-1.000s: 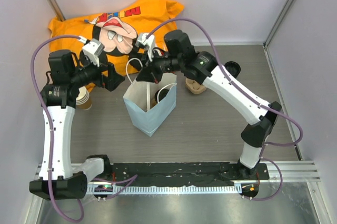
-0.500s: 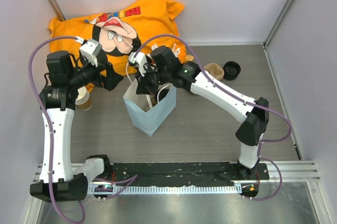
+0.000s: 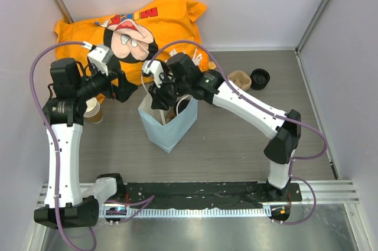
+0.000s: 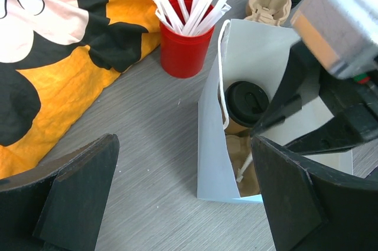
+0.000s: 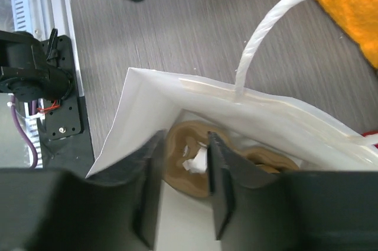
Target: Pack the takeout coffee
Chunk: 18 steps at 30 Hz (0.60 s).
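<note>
The black-lidded brown kraft paper coffee cup (image 4: 248, 102) stands in the white paper bag (image 4: 214, 144), three o'clock side from above, beside a brown pulp carrier (image 5: 180, 165). The right hand (image 5: 186, 139), slightly parted, grips nothing; the left hand (image 4: 183, 142) gapes empty.

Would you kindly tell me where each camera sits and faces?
Top external: overhead behind both arms, facing down at the table; they show whole.
Left wrist: beside the white bag, facing down at the takeout coffee inside; left claw shows.
Right wrist: over the bag's mouth, facing in; right claw shows.
All three share the bag.
</note>
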Each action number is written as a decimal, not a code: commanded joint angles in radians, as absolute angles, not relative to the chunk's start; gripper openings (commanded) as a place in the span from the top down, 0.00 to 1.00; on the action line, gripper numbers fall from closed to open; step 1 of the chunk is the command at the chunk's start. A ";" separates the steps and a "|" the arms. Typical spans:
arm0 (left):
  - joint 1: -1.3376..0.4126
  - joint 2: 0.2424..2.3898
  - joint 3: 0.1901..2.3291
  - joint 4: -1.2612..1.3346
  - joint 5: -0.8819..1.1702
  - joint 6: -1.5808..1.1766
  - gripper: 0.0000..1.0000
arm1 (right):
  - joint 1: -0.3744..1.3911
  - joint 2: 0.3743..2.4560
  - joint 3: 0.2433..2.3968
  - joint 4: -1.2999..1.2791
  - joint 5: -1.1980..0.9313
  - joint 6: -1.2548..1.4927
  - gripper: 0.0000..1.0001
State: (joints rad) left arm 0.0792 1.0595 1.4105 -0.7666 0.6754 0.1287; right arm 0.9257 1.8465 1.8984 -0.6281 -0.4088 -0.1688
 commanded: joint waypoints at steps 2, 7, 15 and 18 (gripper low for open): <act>0.087 1.042 1.408 -0.724 0.706 0.109 0.00 | 0.927 1.787 2.031 -0.660 -0.382 -0.210 0.50; 0.087 1.045 1.410 -0.750 0.749 0.147 0.00 | 0.922 1.772 2.137 -0.698 -0.373 -0.221 0.42; 0.087 1.052 1.428 -0.773 0.736 0.204 0.00 | 0.816 1.723 2.273 -0.713 -0.383 -0.196 0.38; 0.087 1.057 1.428 -0.764 0.657 0.222 0.00 | 0.738 1.697 2.278 -0.709 -0.385 -0.172 0.37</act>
